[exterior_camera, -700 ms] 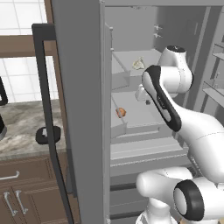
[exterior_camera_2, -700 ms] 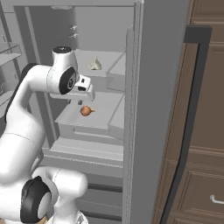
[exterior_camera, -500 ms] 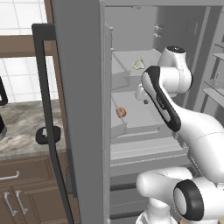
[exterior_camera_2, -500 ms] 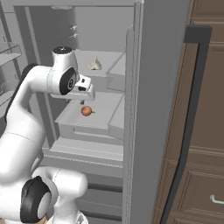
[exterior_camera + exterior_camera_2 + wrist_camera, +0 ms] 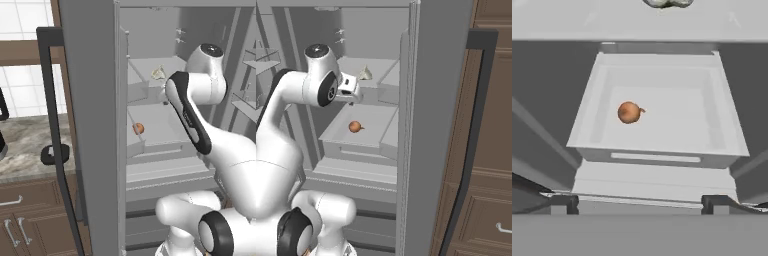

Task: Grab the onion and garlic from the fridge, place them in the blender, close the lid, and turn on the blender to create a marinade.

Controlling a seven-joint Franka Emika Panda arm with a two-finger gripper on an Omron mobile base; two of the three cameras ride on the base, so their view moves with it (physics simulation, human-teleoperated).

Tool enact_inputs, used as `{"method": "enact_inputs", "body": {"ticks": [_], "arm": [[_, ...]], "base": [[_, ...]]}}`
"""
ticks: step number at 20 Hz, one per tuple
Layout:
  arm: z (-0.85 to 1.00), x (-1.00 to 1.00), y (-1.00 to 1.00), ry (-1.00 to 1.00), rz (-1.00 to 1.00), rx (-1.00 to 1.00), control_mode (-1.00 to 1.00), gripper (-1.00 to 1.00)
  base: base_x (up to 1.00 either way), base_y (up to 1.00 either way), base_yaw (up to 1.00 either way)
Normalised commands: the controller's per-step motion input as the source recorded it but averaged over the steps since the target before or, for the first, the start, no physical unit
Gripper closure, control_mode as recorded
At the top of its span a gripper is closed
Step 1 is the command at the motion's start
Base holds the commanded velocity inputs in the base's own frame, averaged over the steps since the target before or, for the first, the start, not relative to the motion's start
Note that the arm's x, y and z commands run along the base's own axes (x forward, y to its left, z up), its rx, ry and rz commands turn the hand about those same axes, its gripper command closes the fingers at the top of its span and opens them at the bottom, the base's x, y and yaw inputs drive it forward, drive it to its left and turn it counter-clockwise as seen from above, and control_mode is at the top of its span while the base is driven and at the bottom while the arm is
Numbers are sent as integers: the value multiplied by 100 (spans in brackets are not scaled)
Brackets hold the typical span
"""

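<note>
The fridge (image 5: pixel 90 125) stands open. A small orange-brown onion (image 5: pixel 629 112) lies left of centre in a grey drawer (image 5: pixel 657 150) on the middle level, seen too as the onion (image 5: pixel 139 128) and the onion (image 5: pixel 355 127). The pale garlic (image 5: pixel 365 74) rests on the shelf above; the garlic (image 5: pixel 158 73) sits at the back there, and the garlic (image 5: pixel 667 2) just shows at the top edge. My gripper (image 5: pixel 641 204) hangs open in front of and above the drawer, nothing between its fingers. The hand (image 5: pixel 349 91) is near the shelf edge. The black lid (image 5: pixel 51 154) lies on the counter; part of the blender (image 5: pixel 2 145) shows at the far left.
The fridge door (image 5: pixel 426 125) with its black bar handle (image 5: pixel 471 150) stands to the right, brown cabinets (image 5: pixel 491 150) beyond it. A second door with a black handle (image 5: pixel 55 150) stands to the left before the stone counter (image 5: pixel 20 145). Door racks (image 5: pixel 245 80) lie right of the arm.
The wrist has lifted slightly. The onion and the garlic lie where they were.
</note>
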Motion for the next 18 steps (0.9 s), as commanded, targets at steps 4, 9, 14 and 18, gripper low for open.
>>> {"method": "enact_inputs", "body": {"ticks": [4, 9, 14, 18], "arm": [[76, 18, 0, -26, -6, 0, -100, -100], [42, 67, -3, -12, -16, 0, -100, -100], [0, 99, 0, 2, -16, 0, -100, -100], [0, 88, -6, 13, -11, 1, -100, -100]], "base": [[0, 0, 0], [0, 0, 0], [0, 0, 0], [0, 0, 0]]}}
